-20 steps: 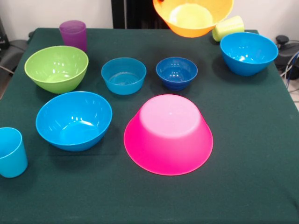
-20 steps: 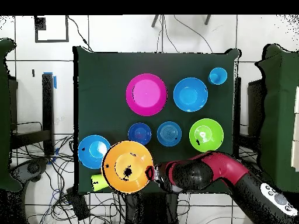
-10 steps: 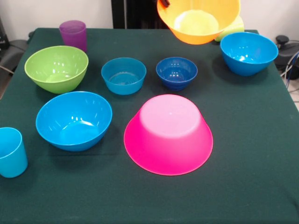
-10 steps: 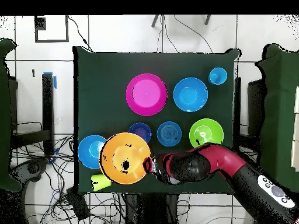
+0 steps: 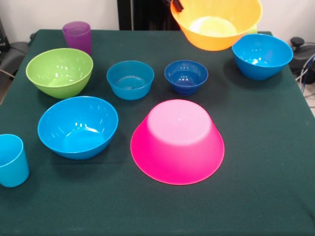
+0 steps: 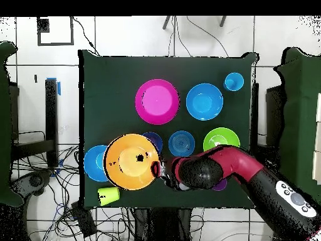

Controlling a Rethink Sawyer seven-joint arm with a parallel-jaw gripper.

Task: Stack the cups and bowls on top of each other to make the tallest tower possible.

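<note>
**Orange bowl in the air, pink bowl waiting as the base**

You have the big orange bowl [image 5: 216, 22] lifted off the table, upright, with the gripper [image 5: 176, 5] pinching its rim at the bowl's 9 o'clock side in the front view. In the overhead view the gripper [image 6: 158, 168] sits at the bowl's 3 o'clock edge, and the bowl [image 6: 131, 161] hangs over the table's 7 o'clock area. This reads as the carry step. The likely target is the upturned big pink bowl [image 5: 177, 141], mouth down near the table's middle; you will need to centre the orange bowl over its flat bottom and lower gently, since glossy plastic may slide.

Between you and the pink bowl stands the small dark-blue bowl [image 5: 186, 76], with the small light-blue bowl [image 5: 130, 78] beside it, so keep height. A medium blue bowl [image 5: 262, 55] sits just below the carried one. The green bowl [image 5: 59, 72], second medium blue bowl [image 5: 78, 126], purple cup [image 5: 77, 36] and light-blue cup [image 5: 12, 160] lie well clear.
</note>
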